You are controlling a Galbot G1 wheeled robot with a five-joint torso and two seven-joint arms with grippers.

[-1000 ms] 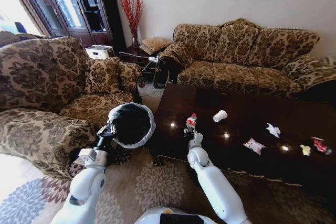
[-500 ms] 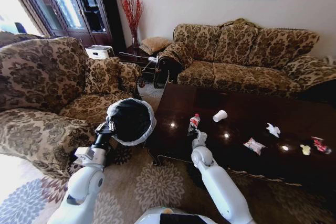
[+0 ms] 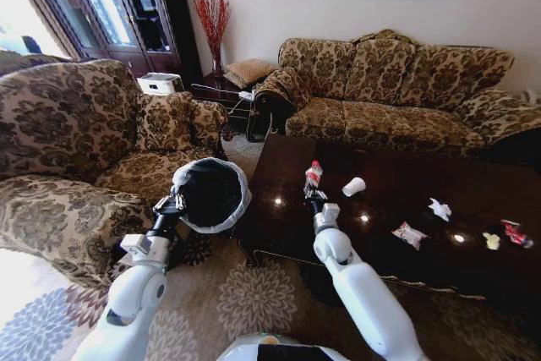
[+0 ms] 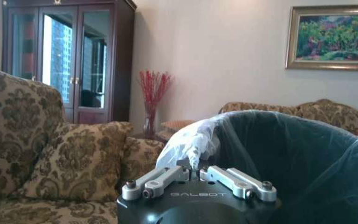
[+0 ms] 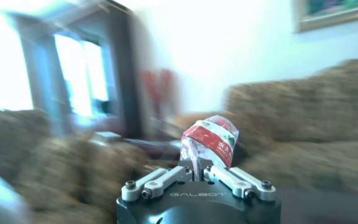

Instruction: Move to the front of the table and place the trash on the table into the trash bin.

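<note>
Our right gripper (image 3: 314,193) clamps the bottle (image 3: 312,177), upright above the table (image 3: 397,251). The bin (image 3: 211,195), pinched at its rim by our left gripper (image 3: 172,204), lies to the bottle's left.

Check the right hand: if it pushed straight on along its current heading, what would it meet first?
Probably the patterned brown sofa. The right hand, holding the clear plastic bottle with red label, points across the glossy dark brown table; depth is unclear.
</note>
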